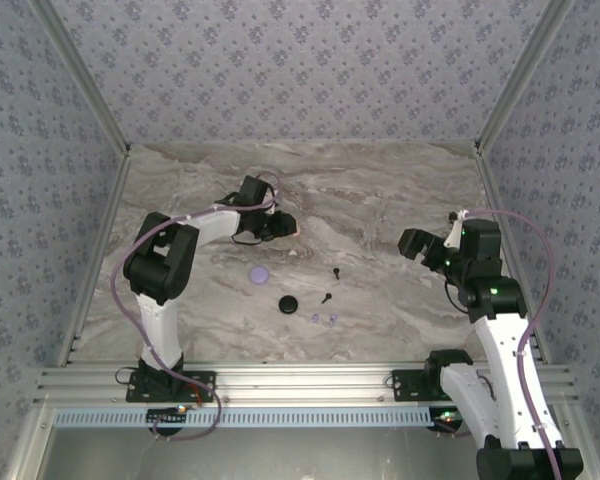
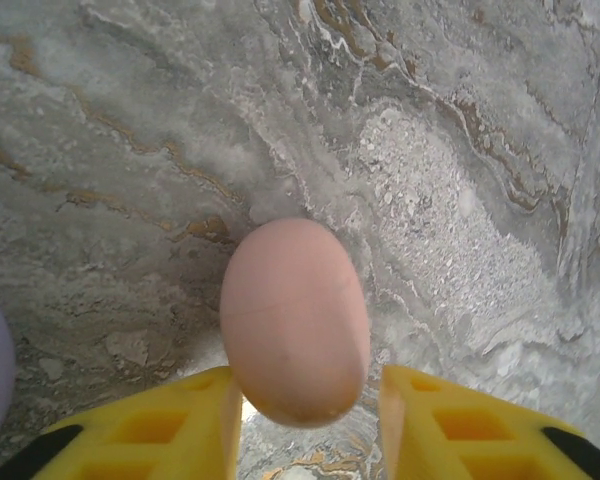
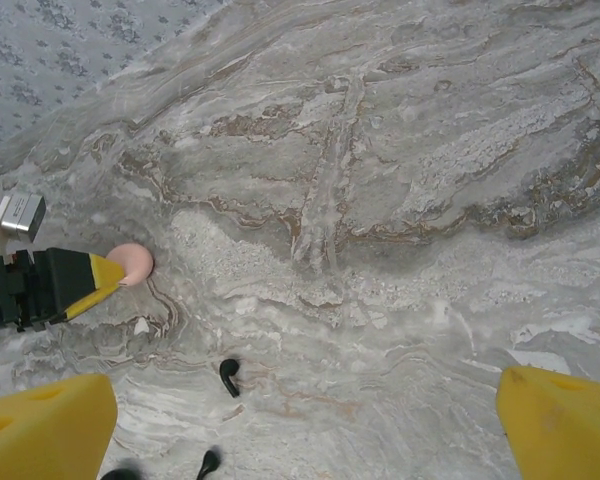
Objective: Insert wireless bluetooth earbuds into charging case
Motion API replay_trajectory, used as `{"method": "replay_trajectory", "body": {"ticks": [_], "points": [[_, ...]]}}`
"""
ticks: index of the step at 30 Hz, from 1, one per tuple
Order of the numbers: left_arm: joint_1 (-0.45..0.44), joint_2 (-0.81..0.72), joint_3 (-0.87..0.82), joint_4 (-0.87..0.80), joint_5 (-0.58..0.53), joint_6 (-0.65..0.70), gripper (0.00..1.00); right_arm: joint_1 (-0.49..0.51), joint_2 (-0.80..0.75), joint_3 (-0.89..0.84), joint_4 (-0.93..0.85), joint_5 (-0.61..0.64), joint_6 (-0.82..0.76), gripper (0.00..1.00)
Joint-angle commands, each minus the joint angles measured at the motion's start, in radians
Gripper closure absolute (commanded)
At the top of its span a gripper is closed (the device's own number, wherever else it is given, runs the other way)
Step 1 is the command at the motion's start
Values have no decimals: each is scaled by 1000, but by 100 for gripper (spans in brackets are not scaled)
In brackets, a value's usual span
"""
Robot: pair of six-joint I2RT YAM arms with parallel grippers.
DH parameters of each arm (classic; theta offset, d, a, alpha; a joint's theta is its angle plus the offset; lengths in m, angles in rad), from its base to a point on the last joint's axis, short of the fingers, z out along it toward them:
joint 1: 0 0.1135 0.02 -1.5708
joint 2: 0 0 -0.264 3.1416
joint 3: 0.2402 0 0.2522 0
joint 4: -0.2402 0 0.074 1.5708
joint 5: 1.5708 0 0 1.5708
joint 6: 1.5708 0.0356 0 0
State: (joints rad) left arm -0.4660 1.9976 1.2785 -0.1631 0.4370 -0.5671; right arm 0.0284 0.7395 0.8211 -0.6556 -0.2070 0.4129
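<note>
Marbled in grey and tan, the surface (image 1: 380, 190) lay between walls (image 1: 280, 60) papered with a small floral print. Two black earbuds (image 1: 335, 272) lay near its middle, a little apart, each a tiny rounded head on a short stem. In the right wrist view the farther one's long axis ran from its head down toward the camera, leaning slightly right, and the nearer one's stem slanted toward the lower left. Two lilac earbuds (image 1: 316, 319) lay side by side just nearer the arm bases, too small to tell which way they pointed. A round black case (image 1: 289, 305) sat just left of them, with a lilac case (image 1: 259, 273) beyond it. Farther back a pink case (image 2: 295, 320), egg-shaped from the left wrist, rested on the surface with its long axis running away from that camera. The left end effector (image 2: 310, 385) stood open, its yellow fingers (image 2: 180, 435) flanking the case's near end with slim gaps on both sides. The right end effector (image 3: 307, 378) hung wide open above the marble to the right.
</note>
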Motion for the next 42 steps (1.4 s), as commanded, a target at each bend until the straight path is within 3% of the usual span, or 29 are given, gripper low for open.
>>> {"method": "replay_trajectory", "body": {"ticks": [1, 12, 24, 28, 35, 42], "points": [[0, -8, 39, -43, -11, 16, 57, -1, -11, 6, -16, -11, -56, 0], [3, -185, 15, -93, -59, 74, 47, 93, 7, 12, 11, -6, -101, 0], [86, -644, -232, -44, -174, 102, 43, 501, 207, 129, -12, 167, -259, 0], [117, -812, -342, -50, -243, 93, 38, 644, 323, 182, -16, 139, -473, 0], [180, -1048, -512, -100, -330, 54, 28, 820, 516, 297, -125, 19, -1118, 0], [263, -1170, -597, -183, -343, 35, 22, 905, 733, 406, -155, 30, -1396, 1]]}}
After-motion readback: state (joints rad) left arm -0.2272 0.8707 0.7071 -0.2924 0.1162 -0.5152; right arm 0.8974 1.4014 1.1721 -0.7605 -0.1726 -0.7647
